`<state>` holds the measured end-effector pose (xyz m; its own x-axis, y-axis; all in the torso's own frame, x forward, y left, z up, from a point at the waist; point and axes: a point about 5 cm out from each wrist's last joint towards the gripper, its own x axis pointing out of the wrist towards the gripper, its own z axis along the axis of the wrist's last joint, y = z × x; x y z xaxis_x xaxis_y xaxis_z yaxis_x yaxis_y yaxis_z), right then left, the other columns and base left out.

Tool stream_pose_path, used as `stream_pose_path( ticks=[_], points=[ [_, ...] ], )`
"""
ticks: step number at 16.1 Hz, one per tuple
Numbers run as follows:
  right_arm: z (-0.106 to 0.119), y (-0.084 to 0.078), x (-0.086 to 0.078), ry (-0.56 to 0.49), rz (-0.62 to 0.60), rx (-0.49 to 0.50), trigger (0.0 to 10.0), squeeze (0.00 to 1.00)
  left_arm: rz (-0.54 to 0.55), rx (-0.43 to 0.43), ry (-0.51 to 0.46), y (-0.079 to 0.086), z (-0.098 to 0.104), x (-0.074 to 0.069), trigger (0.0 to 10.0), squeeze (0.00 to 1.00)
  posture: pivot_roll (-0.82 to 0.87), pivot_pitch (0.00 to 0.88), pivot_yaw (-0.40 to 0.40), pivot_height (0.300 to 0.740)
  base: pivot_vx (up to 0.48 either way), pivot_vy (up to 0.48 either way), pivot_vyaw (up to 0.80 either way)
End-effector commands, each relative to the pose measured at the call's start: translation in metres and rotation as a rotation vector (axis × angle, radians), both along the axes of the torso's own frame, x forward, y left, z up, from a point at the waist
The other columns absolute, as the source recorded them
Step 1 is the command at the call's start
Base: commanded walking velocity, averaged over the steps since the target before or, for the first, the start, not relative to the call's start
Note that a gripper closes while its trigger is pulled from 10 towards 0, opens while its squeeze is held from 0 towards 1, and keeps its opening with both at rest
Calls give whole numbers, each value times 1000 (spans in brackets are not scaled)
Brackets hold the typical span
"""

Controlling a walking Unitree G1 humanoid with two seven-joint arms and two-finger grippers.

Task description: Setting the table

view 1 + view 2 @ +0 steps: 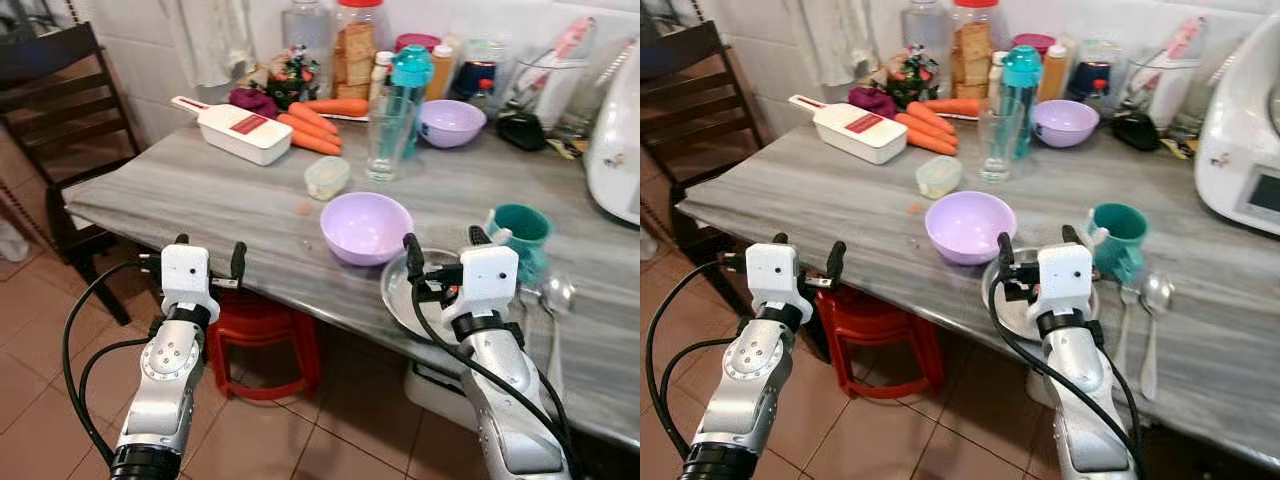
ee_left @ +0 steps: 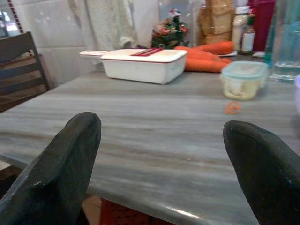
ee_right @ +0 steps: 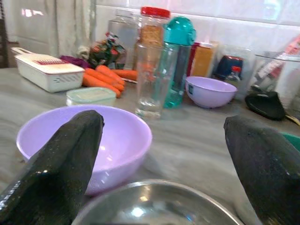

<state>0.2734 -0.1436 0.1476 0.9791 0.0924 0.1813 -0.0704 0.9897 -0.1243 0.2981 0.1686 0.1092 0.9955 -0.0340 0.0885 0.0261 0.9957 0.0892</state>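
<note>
Head and wrist views of a grey wood-grain laminate table (image 1: 200, 200) partly laid for a meal. Near the front edge stand a shallow round steel plate (image 1: 1012, 312), a lilac plastic bowl (image 1: 366, 226) just beside it, a teal mug (image 1: 522, 235) near it on the robot's right, and a steel fork (image 1: 1124, 322) and steel spoon (image 1: 1155, 305) lying side by side in front of the mug. These pieces appear already grouped as one place setting, though whether it is complete cannot be judged. Farther back, a second lilac bowl (image 1: 451, 122), a clear drinking glass (image 1: 385, 140) and a teal-capped water bottle (image 1: 411, 85) remain among the stored goods and may yet need bringing forward. The right gripper (image 1: 445, 250) is poised over the near rim of the plate, its fingers spread apart and holding nothing. The left gripper (image 1: 208, 262) hovers at the table's front edge, well apart from the dishes, fingers likewise spread and empty. Items unrelated to the setting crowd the back of the table: a white box grater with a red blade panel (image 1: 235, 128), several orange carrots (image 1: 315, 125), a small lidded plastic container (image 1: 327, 177), tall jars (image 1: 355, 45) against the white tiled wall, and a white appliance (image 1: 615, 140) at far right. A dark wooden chair (image 1: 60, 90) stands at the left end, a red plastic stool (image 1: 265, 340) sits under the table, and the floor is terracotta tile (image 1: 40, 400).
</note>
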Motion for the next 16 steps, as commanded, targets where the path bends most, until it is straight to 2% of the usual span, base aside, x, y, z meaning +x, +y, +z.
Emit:
stream_pose_path(
  ticks=[1,9,11,14,16],
  points=[
    [4,3,2,-15,17,-4,10000,0,22,15,0,3,0,2,10000,0,-75,0,9,740,0,0,800],
    [5,10,3,-25,54,-4,10000,0,66,41,-5,6,-1,3,10000,0,-73,0,9,740,0,0,800],
    [5,11,3,-26,62,4,10000,0,133,88,-26,17,3,3,10000,0,-63,0,8,740,0,0,800],
    [6,12,3,-29,70,17,10000,0,163,109,-32,24,4,1,10000,0,-55,0,8,740,0,0,0],
    [6,13,4,-30,76,14,10000,0,166,114,-28,25,2,-2,10000,0,-49,0,8,740,0,0,675]
  ],
)
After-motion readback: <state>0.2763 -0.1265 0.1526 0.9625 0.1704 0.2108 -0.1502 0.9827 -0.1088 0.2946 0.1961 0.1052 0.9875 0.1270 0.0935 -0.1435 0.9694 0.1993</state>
